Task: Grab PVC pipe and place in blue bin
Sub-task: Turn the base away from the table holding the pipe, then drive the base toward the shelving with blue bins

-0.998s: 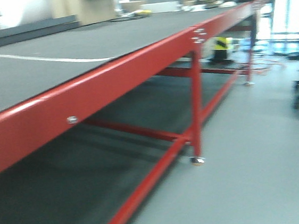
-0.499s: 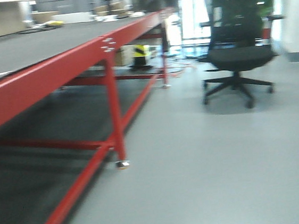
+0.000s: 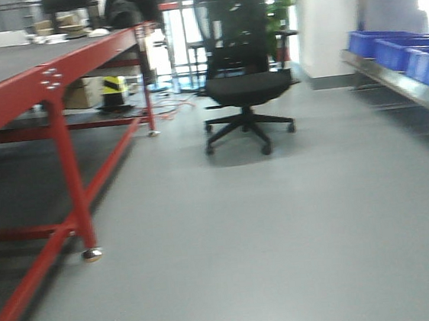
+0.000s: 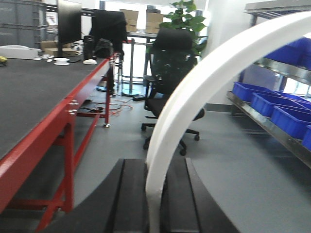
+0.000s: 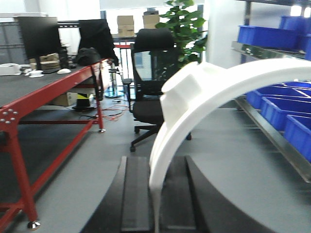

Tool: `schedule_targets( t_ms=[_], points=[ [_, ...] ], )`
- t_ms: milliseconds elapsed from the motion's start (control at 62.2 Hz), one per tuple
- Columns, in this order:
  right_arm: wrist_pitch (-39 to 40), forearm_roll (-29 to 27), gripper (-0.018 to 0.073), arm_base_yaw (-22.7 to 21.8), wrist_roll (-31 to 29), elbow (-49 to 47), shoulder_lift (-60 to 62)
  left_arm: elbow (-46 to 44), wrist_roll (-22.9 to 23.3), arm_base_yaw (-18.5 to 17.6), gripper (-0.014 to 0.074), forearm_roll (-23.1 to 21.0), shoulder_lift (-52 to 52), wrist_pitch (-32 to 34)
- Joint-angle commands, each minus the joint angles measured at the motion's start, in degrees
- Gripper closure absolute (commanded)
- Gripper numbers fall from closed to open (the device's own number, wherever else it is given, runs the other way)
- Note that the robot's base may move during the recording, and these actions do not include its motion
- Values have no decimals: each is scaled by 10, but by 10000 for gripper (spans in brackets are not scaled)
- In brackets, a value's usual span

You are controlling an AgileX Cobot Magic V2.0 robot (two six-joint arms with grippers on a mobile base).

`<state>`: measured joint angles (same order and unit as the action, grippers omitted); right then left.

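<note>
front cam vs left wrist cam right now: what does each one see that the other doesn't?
Front only: a yellow-black striped object under the table and a wide stretch of bare floor; no arm or pipe in frame.
Left wrist only: the left pincer shut on a curved white PVC pipe.
Both: the red table, the black office chair and blue bins on the right-hand shelf.

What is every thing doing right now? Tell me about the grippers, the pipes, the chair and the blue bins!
left gripper: jaws shut on left pipe.
left pipe: held, curving up and to the right.
right gripper: jaws shut on right pipe.
right pipe: held, curving up and to the right.
chair: upright, nobody in it.
blue bins: on the shelf, contents hidden.
</note>
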<state>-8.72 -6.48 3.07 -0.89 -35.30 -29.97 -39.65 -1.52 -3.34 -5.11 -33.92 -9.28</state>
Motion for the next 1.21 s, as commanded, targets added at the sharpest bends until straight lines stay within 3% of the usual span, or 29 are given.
schedule_targets(
  t_ms=[0,1191],
  points=[
    [14,3,721,1,-1,1,2,-1,2,3,707,-4,4,17],
    [14,3,721,1,-1,1,2,-1,2,3,707,-4,4,17]
  ],
)
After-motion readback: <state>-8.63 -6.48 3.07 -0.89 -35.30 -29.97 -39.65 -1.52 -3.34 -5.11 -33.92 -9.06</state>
